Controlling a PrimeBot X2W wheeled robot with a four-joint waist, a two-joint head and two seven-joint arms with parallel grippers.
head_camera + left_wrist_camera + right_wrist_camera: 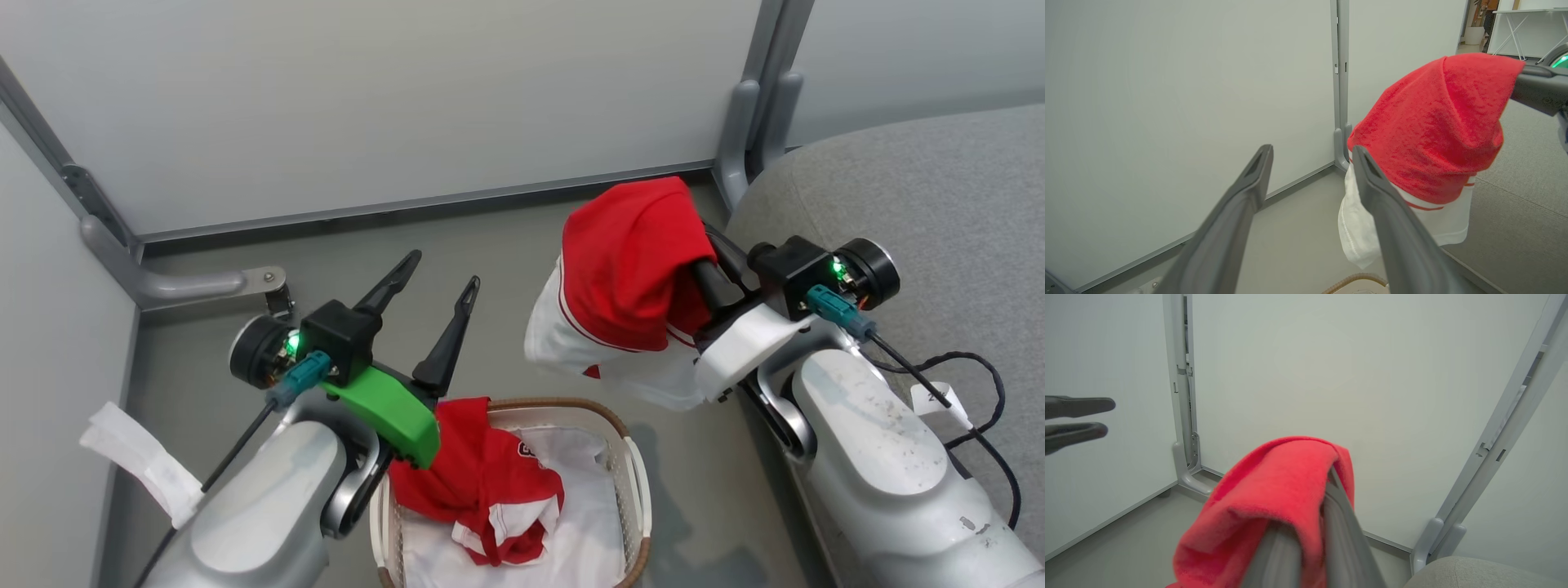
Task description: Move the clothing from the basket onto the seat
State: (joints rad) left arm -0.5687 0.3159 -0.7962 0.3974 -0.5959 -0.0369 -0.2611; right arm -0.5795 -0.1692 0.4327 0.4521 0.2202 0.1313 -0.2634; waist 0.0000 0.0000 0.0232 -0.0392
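Garment number one hangs pinched in the right gripper, up clear of the basket and near the seat, probably for the drop, while the left gripper sits spread and empty (other red garment lies in the basket).

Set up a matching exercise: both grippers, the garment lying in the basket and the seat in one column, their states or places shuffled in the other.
Column one
1. left gripper
2. right gripper
3. second garment
4. seat

Column two
A. grey, on the robot's right
B. shut on the lifted garment
C. lying in the basket
D. open, holding nothing

Pairs: 1-D, 2-B, 3-C, 4-A
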